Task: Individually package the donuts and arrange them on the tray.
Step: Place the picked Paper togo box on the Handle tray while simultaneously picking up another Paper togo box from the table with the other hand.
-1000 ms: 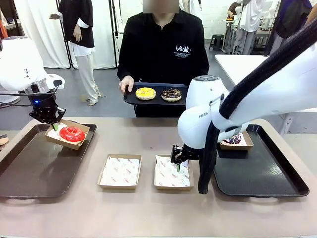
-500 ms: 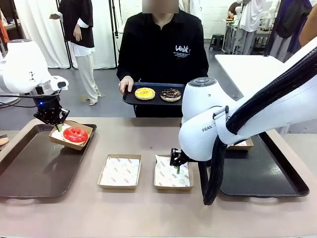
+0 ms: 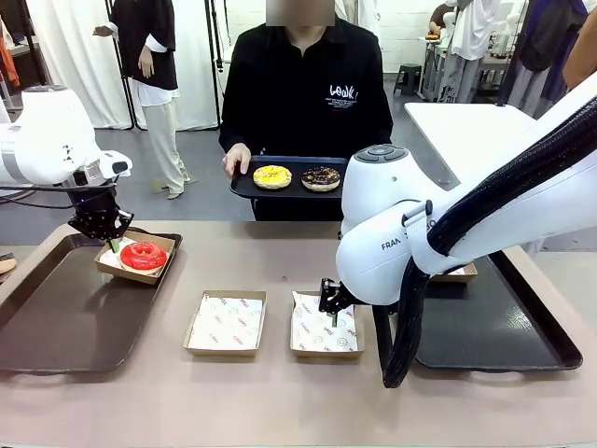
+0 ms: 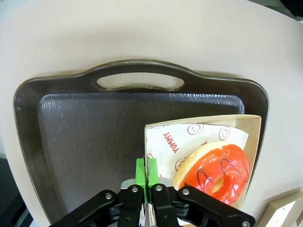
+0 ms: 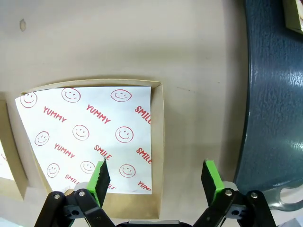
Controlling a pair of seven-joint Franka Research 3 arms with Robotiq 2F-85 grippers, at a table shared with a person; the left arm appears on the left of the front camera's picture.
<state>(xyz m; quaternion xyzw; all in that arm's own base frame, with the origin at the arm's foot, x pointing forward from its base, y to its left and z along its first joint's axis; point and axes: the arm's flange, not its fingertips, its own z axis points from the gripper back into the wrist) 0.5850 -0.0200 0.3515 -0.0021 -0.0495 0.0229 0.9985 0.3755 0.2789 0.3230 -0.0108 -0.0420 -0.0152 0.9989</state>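
The left gripper [image 3: 112,244] pinches the left wall of the box [image 3: 131,274] holding the red donut [image 3: 143,255], at the far right corner of the left tray [image 3: 56,317]. Broad tray floor lies open nearer the robot. The right gripper [image 5: 156,177], spread wide, straddles the right wall of the empty box [image 5: 157,123], close beside the rim of the right tray [image 5: 270,118].

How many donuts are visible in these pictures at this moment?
3. The red donut lies in a box at the left tray; the yellow donut and the dark donut sit on the person's tray. Another may be hidden behind the right arm.
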